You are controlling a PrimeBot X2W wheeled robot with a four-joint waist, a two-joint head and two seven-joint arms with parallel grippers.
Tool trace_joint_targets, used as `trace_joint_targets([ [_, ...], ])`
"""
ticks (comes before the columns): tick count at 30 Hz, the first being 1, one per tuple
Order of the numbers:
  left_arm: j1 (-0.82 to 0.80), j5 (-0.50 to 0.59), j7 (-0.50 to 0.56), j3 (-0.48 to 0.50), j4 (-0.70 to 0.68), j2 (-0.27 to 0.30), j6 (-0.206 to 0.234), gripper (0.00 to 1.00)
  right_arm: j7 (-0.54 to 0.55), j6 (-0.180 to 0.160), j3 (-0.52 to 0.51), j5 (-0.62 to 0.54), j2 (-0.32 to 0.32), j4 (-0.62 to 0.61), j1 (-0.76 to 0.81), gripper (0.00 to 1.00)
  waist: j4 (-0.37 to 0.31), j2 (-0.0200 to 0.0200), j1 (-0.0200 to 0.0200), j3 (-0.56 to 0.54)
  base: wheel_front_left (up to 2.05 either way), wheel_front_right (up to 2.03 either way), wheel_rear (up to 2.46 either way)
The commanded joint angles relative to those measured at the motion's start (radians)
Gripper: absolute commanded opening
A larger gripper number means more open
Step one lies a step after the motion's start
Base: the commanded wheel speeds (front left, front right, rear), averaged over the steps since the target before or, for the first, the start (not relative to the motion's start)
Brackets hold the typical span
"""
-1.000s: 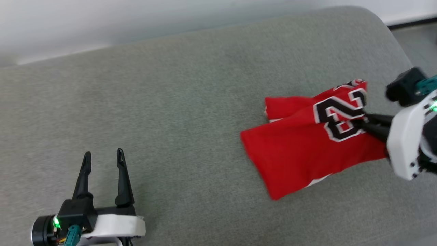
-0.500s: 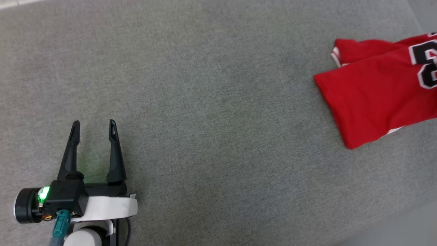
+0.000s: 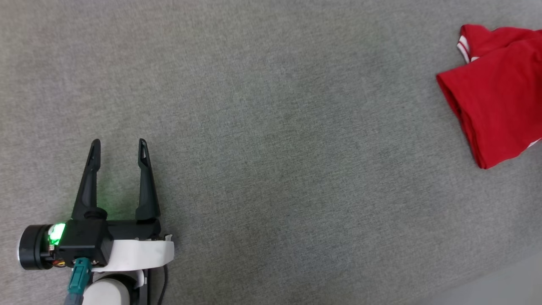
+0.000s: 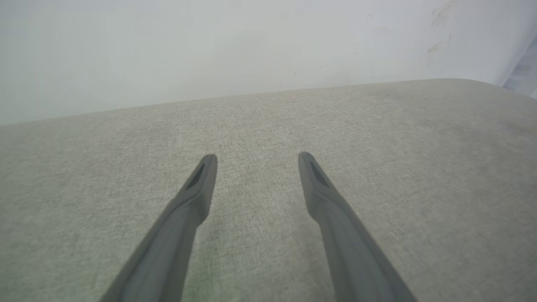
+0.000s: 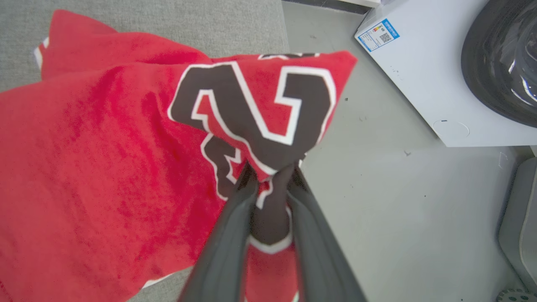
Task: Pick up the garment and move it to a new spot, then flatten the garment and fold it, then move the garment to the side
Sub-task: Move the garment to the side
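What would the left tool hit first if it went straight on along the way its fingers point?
Probably the grey cushion: the open left tool points low across bare fabric, with a pale wall beyond the far edge. The garment lies well off to its right. Depth is unclear.

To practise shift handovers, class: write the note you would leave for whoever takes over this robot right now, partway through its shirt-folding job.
Left hand: open, empty, above the grey cushion.
Right hand: shut on the garment at its black number print.
Garment: folded, at the cushion's right end, gripped corner held past the edge over the floor.
Done: fold and move aside, apparently.
Left: release, then draw the right hand clear.
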Motion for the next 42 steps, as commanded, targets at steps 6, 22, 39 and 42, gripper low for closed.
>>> trace_joint_targets([
  [6, 0.024, -0.018, -0.002, -0.016, 0.016, -0.01, 0.018, 1.0, -0.104, -0.001, -0.03, -0.084, 0.004, 0.026, -0.033, 1.0, 0.022, 0.0, -0.0001, -0.089, 0.0, 0.0, 0.0],
  [22, 0.112, -0.063, -0.002, -0.034, 0.044, -0.025, 0.065, 1.0, -0.648, -0.001, -0.271, -0.374, 0.222, -0.188, 0.11, 1.0, 0.142, 0.0, -0.0001, -0.291, 0.0, 0.0, 0.0],
  [39, 0.167, -0.114, -0.002, -0.059, 0.116, -0.027, 0.078, 1.0, -0.668, -0.001, -0.462, -0.486, 0.568, -0.638, 0.678, 1.0, 0.279, 0.0, -0.0001, -0.419, 0.0, 0.0, 0.0],
  [42, 0.171, -0.114, -0.002, -0.071, 0.13, -0.027, 0.074, 1.0, -0.668, -0.001, -0.502, -0.491, 0.609, -0.667, 0.769, 1.0, 0.296, 0.0, -0.0001, -0.437, 0.0, 0.0, 0.0],
])
